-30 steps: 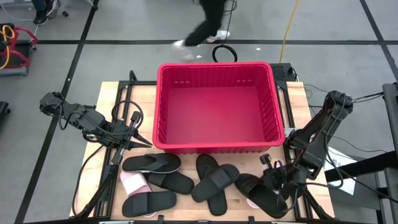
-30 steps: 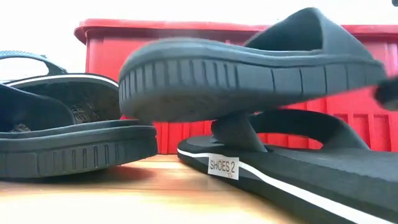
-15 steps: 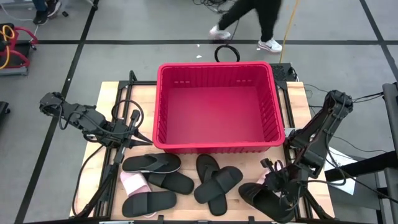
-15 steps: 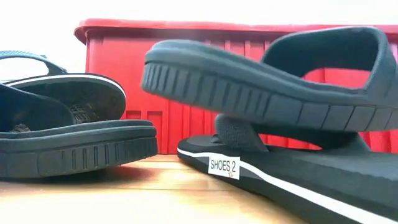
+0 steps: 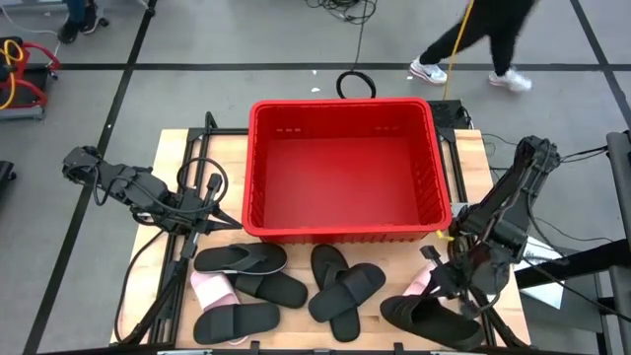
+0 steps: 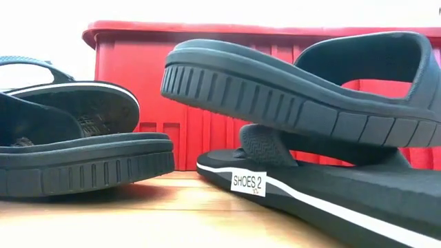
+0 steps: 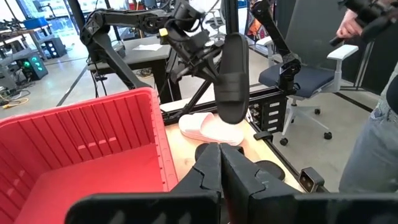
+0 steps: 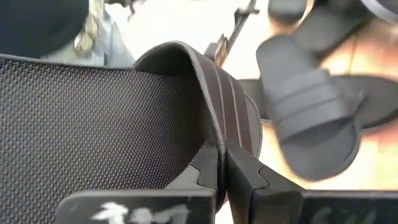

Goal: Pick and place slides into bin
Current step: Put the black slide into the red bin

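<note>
Since a second ago the right gripper [image 5: 455, 288] has raised its black slide [image 5: 429, 318] higher off the table's near right corner, fingers clenched on the strap [image 8: 214, 102]. Pick is done; next comes a carry over the red bin [image 5: 258, 168], empty behind. Left gripper [image 5: 229, 221], pinched shut on nothing, waits beside the bin's left corner.

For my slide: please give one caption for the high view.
Right gripper lifts a black slide beside the empty red bin.
</note>
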